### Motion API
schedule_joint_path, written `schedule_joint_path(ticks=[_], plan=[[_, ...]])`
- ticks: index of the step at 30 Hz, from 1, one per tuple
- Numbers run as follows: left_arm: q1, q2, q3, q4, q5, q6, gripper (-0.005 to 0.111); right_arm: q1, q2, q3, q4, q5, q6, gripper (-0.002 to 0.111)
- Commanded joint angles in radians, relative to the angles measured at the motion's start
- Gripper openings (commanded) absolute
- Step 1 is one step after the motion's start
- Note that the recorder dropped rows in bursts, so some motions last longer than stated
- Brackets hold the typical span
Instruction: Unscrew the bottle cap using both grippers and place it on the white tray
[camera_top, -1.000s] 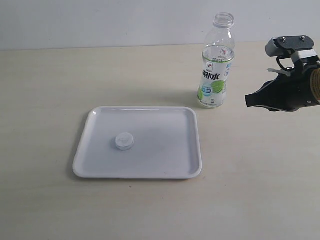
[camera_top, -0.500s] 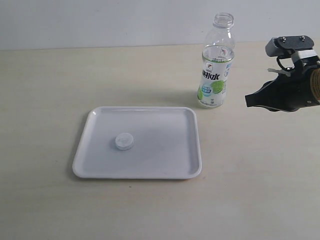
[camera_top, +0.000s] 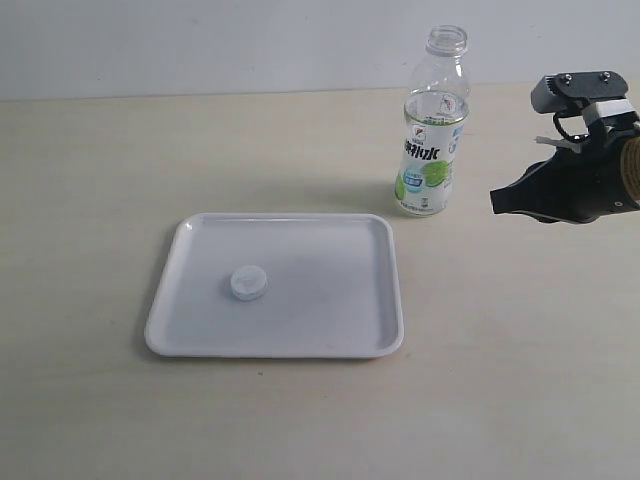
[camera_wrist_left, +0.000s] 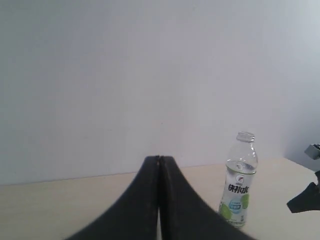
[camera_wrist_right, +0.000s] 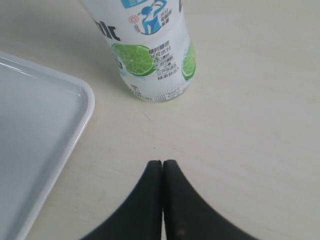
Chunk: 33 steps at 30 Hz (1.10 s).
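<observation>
On the white tray (camera_top: 340, 330), near its middle, the bottle cap (camera_top: 247, 283) lies flat, the open bottle (camera_top: 430, 140) stands on the surface (camera_top: 520, 360) just beyond the tray's far right corner, and the left fingers (camera_wrist_left: 147, 185) and right fingers (camera_top: 512, 198) are clenched on nothing, so the job looks finished.

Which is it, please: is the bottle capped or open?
Open: the bottle has a bare neck, and the cap lies on the tray.

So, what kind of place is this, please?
Probably a robot test bench, not a home: a pale table before a plain wall, one bottle, a tray with the cap, and the right gripper nearby.
</observation>
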Motion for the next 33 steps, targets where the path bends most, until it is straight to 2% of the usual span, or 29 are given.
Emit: schedule_joint_path(ticks=[1, 8, 13, 15, 33], plan=[[0.052, -0.005, 0.059, 0.089, -0.01, -0.049, 0.0, -0.002, -0.007, 0.005, -0.001, -0.002, 0.0, 0.0], [0.116, -0.005, 0.18, 0.142, 0.011, -0.047, 0.0, -0.002, -0.007, 0.005, -0.001, -0.002, 0.0, 0.0], [0.148, -0.005, 0.209, 0.123, 0.119, -0.047, 0.0, -0.002, -0.007, 0.005, -0.001, -0.002, 0.0, 0.0], [0.159, -0.005, 0.209, 0.123, 0.207, -0.049, 0.0, -0.002, -0.007, 0.005, -0.001, -0.002, 0.0, 0.0], [0.174, -0.005, 0.209, 0.123, 0.203, -0.061, 0.0, -0.002, -0.007, 0.005, -0.001, 0.0, 0.0, 0.0]])
